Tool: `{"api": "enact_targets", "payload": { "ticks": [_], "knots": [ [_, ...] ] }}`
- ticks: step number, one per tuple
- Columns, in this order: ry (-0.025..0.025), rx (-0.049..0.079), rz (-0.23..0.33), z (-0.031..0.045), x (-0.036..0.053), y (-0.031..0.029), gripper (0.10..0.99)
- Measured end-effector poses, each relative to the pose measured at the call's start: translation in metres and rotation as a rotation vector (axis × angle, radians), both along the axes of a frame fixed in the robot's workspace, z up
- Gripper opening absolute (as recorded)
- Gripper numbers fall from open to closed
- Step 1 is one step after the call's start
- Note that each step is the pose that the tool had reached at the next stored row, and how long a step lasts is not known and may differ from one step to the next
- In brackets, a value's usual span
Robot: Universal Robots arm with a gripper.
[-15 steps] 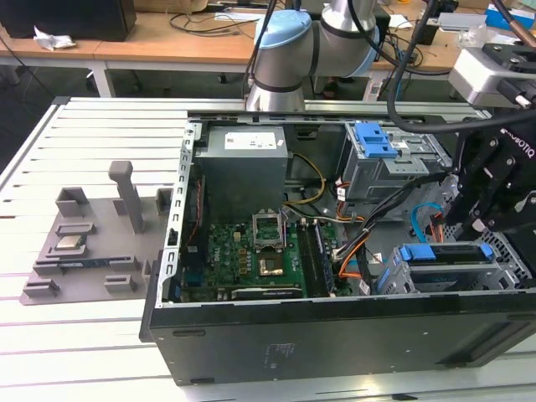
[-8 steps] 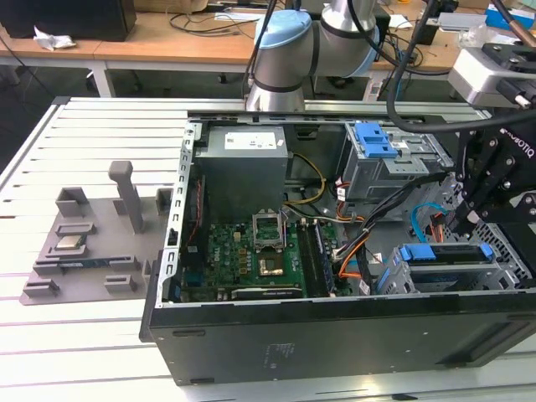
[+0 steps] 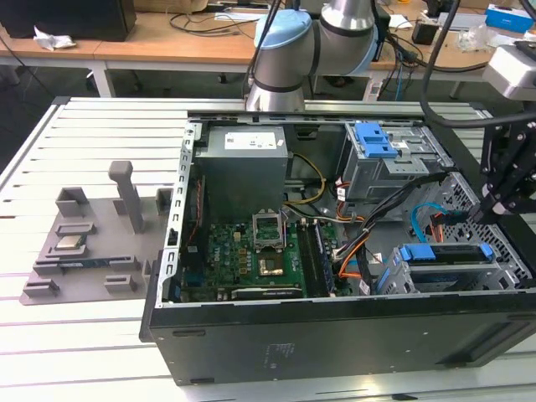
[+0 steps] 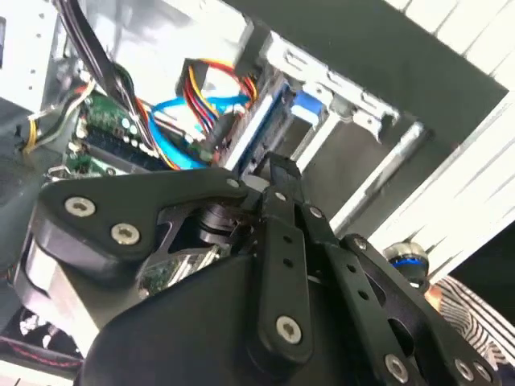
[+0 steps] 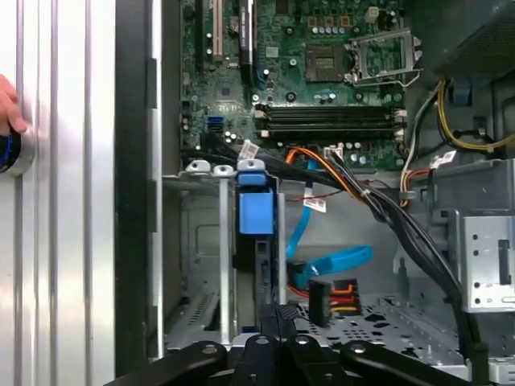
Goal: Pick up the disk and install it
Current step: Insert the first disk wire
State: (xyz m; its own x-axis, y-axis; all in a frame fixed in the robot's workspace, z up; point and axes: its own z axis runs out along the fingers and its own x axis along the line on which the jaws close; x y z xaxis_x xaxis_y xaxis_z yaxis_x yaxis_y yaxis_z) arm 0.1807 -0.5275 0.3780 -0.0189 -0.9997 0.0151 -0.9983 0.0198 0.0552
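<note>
The arm's grey and pale-blue joints stand behind the open computer case [image 3: 335, 318] in the exterior view, and the black gripper [image 3: 502, 197] hangs at the exterior view's right, over the case's front corner, just above the lower drive cage [image 3: 452, 272]. In both wrist views the dark finger linkages converge toward the cage, with the gripper [image 5: 278, 322] right at the near end of the slot. Whether the fingers are apart or pressed together cannot be told, since their tips are hidden against the cage.

The disk [image 5: 256, 241] sits edge-on inside that cage, standing upright in 1 slot between the grey metal rails. Its bright blue plastic frame shows as a blue block at the far end and a thin dark body running down toward the gripper. In the exterior view the same disk [image 3: 444, 253] appears as a long dark strip with blue ends across the cage top. A hand [image 5: 8, 104] rests on the ribbed table beside the case.
</note>
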Motion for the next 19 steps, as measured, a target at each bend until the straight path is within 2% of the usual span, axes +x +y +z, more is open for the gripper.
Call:
{"api": "enact_targets", "payload": {
  "ticks": [1, 2, 3, 5, 7, 9, 11, 13, 15, 16, 19],
  "knots": [
    [0.0, -0.001, 0.0, -0.0018, 0.0, 0.0044, 0.106],
    [0.0, -0.001, 0.0, -0.0044, 0.0, 0.0119, 0.106],
    [0.0, -0.001, 0.0, -0.0058, 0.0, 0.0169, 0.106],
    [0.0, -0.001, 0.0, -0.0096, -0.0001, 0.021, 0.106],
    [0.0, -0.001, 0.0, -0.0132, 0.0, 0.0228, 0.106],
    [0.0, -0.001, 0.0, -0.0138, 0.0, 0.023, 0.106],
    [0.0, -0.001, 0.0, -0.0139, 0.0, 0.023, 0.239],
    [0.0, -0.003, 0.0, -0.0155, -0.0039, 0.023, 0.239],
    [0.0, -0.01, 0.0, -0.0228, -0.0059, 0.023, 0.239],
    [0.0, -0.017, 0.0, -0.0232, -0.006, 0.0227, 0.239],
    [0.0001, -0.017, 0.0, -0.0232, -0.006, 0.0227, 0.239]
  ]
}}
